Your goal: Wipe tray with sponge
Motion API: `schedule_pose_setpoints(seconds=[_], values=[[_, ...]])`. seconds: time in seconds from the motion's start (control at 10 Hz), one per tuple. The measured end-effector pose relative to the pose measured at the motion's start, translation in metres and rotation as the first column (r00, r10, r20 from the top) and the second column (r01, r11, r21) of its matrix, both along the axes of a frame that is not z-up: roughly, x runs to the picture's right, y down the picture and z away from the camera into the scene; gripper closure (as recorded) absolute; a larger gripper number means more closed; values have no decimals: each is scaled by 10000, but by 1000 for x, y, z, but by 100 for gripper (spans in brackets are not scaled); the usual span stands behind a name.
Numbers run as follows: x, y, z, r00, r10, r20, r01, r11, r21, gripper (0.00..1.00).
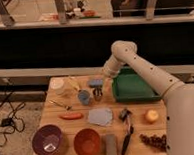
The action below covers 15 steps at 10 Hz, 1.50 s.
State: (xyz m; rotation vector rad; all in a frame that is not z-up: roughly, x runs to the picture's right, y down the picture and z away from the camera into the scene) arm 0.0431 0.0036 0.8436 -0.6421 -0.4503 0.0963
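The green tray [134, 94] sits at the back right of the wooden table. The small blue-grey sponge [95, 83] lies on the table just left of it. My gripper [98, 94] hangs well above the table, near the sponge. Its fingers point down and stand open, with nothing held between them. The white arm reaches in from the right, passing over the tray's left rim.
A flat grey-blue cloth [100, 117] lies mid-table, with a red pepper [71, 116] to its left. At the front are a purple bowl [48, 140], an orange bowl [87, 142], a grey block [111, 145], a black brush [125, 135], an orange fruit [152, 116] and grapes [154, 140].
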Motion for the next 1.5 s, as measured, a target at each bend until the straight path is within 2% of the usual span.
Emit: schedule_pose_setpoints(seconds=[0.5, 0.8, 1.0, 1.2, 1.5], values=[[1, -1, 2, 10000, -14, 32, 14, 10000, 19, 20], [-31, -13, 18, 9995, -60, 321, 55, 9999, 153, 20], [-55, -30, 29, 9984, -89, 566, 67, 9992, 390, 20], [-55, -39, 36, 9980, -15, 627, -17, 9987, 513, 20], [-54, -37, 36, 9981, -55, 616, 27, 9990, 450, 20]])
